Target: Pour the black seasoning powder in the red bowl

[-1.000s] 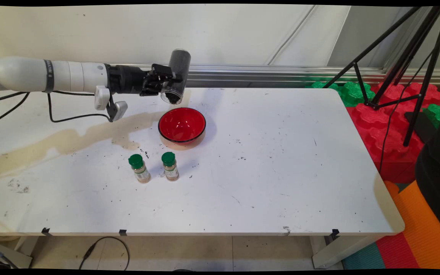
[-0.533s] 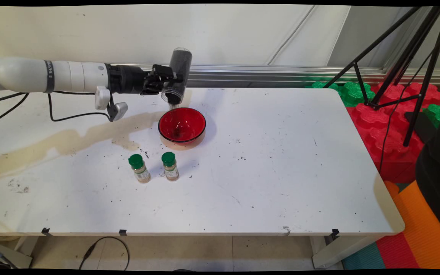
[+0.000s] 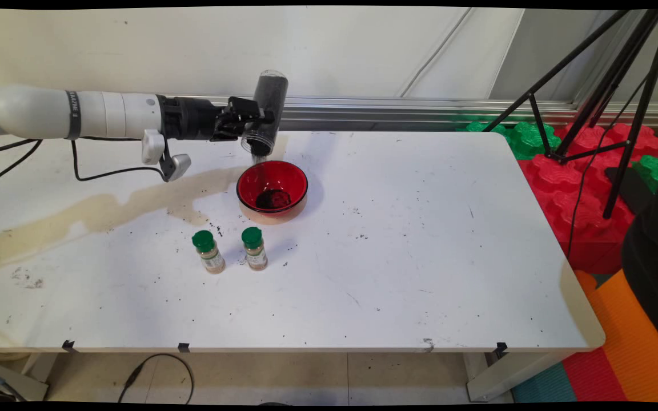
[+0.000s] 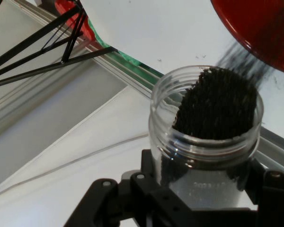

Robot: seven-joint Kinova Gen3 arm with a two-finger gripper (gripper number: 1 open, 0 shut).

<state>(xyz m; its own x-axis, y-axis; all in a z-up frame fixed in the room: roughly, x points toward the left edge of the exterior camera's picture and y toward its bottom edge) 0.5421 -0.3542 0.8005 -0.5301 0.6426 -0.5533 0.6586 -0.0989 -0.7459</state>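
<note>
Arm reaching level from the left, gripper (image 3: 253, 121) clamped on a clear jar (image 3: 265, 114) of dark grains, tipped mouth-down above a red bowl (image 3: 272, 186). Grains stream into a dark pile there. Two green-capped bottles (image 3: 208, 252) stand nearer the camera.

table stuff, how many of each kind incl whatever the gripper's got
clear jar of dark grains, tipped over the bowl in the gripper: 1
red bowl with a dark heap in it: 1
green-capped spice bottles, upright side by side in front of the bowl: 2
total: 4
</note>
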